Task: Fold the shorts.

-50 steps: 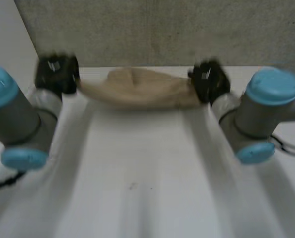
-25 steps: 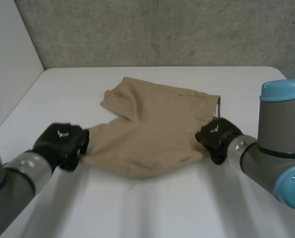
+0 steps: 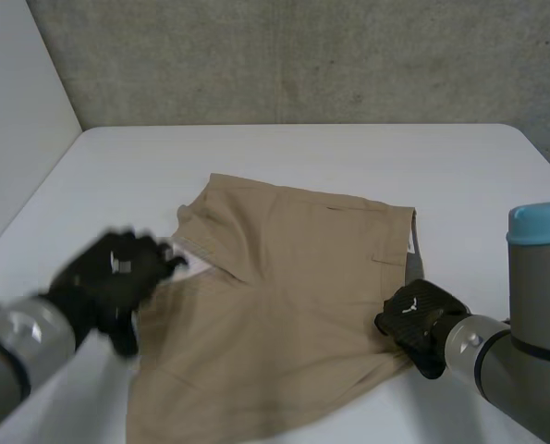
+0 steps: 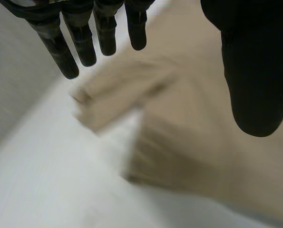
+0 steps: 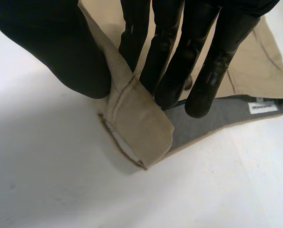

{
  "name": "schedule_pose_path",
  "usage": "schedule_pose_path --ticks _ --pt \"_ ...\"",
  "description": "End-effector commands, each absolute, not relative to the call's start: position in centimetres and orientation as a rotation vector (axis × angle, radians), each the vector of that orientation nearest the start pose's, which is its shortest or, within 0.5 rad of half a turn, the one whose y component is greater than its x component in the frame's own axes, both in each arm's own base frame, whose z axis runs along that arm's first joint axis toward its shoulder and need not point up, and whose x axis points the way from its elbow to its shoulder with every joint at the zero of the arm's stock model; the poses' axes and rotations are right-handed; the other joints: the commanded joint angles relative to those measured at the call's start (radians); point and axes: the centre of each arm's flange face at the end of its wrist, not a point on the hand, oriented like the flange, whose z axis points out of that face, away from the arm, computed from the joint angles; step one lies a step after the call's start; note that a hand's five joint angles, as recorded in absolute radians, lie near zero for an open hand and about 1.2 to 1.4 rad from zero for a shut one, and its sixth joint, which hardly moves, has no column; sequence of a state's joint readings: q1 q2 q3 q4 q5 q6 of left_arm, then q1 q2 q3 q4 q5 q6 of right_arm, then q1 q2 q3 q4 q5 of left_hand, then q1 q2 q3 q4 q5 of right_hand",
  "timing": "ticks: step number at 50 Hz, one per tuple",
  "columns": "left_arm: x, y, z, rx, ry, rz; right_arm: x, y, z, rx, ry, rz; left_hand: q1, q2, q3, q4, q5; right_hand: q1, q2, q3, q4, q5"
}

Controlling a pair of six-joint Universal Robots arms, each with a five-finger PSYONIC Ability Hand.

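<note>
The tan shorts [image 3: 284,314] lie spread on the white table [image 3: 302,157], one leg end running toward the near edge. My left hand [image 3: 108,277] hovers at the shorts' left edge. Its fingers [image 4: 84,40] are straight, the thumb [image 4: 255,71] stands apart, and nothing is between them; the shorts [image 4: 193,123] lie below. My right hand [image 3: 421,319] is at the shorts' right edge. There its thumb [image 5: 55,52] and fingers [image 5: 179,52] pinch a folded-up corner of the waistband [image 5: 136,123]. The grey inside with a small label [image 5: 262,108] shows beside it.
A grey concrete wall [image 3: 302,55] stands behind the table's far edge, and a pale wall [image 3: 16,120] runs along its left side. Bare tabletop [image 3: 478,176] surrounds the shorts at the back and right.
The shorts have been drawn toward the near edge and now lie flatter. My left hand has let go of the cloth and opened. My right hand keeps its pinch.
</note>
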State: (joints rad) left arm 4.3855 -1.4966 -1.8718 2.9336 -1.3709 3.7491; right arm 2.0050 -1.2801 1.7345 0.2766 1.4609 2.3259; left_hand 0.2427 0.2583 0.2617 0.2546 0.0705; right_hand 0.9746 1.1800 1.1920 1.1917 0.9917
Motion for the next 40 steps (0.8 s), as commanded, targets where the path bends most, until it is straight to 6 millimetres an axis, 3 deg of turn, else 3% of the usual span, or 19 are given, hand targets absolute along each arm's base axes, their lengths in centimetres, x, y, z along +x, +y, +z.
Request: schedule_pose_path --ticks 1,7,11,15,22,25,29,33,40 --pt "-24.3 -25.4 23.9 1.193 2.085 -2.040 24.4 -19.3 16.1 -1.729 2.312 -1.392 0.123 0.107 0.104 0.111 0.121 0.422 0.216 0.204 0.205 0.230" --pt "-26.6 -31.0 19.5 1.142 2.253 -2.017 24.5 -19.3 15.7 -1.694 2.318 -1.394 0.296 0.281 0.277 0.284 0.294 0.422 0.216 0.204 0.205 0.230" --pt "-27.6 -33.7 16.4 1.144 2.349 -1.940 24.6 -19.4 15.3 -1.683 2.323 -1.393 0.373 0.357 0.354 0.361 0.370 0.422 0.216 0.204 0.205 0.230" --pt "-28.2 -35.3 13.9 1.180 2.427 -1.855 24.5 -19.6 15.1 -1.679 2.327 -1.398 0.443 0.428 0.424 0.432 0.441 0.422 0.216 0.204 0.205 0.230" --pt "-28.4 -37.3 12.6 1.172 2.440 -1.837 24.4 -19.7 15.0 -1.675 2.337 -1.397 0.464 0.448 0.445 0.452 0.462 0.422 0.216 0.204 0.205 0.230" --pt "-28.6 -37.7 12.4 1.172 2.428 -1.845 24.2 -19.9 15.0 -1.667 2.347 -1.399 0.543 0.527 0.524 0.531 0.540 0.422 0.216 0.204 0.205 0.230" --pt "-28.5 -38.2 12.4 1.152 2.419 -1.857 24.1 -19.9 14.9 -1.663 2.352 -1.402 1.152 1.137 1.133 1.141 1.150 0.422 0.216 0.204 0.205 0.230" --pt "-28.5 -37.6 12.2 1.143 2.436 -1.825 24.0 -20.0 14.8 -1.660 2.356 -1.402 1.154 1.138 1.135 1.142 1.151 0.422 0.216 0.204 0.205 0.230" --pt "-26.8 -35.3 13.6 1.109 2.457 -1.761 24.0 -20.0 14.9 -1.663 2.355 -1.402 1.154 1.138 1.135 1.142 1.151 0.422 0.216 0.204 0.205 0.230"
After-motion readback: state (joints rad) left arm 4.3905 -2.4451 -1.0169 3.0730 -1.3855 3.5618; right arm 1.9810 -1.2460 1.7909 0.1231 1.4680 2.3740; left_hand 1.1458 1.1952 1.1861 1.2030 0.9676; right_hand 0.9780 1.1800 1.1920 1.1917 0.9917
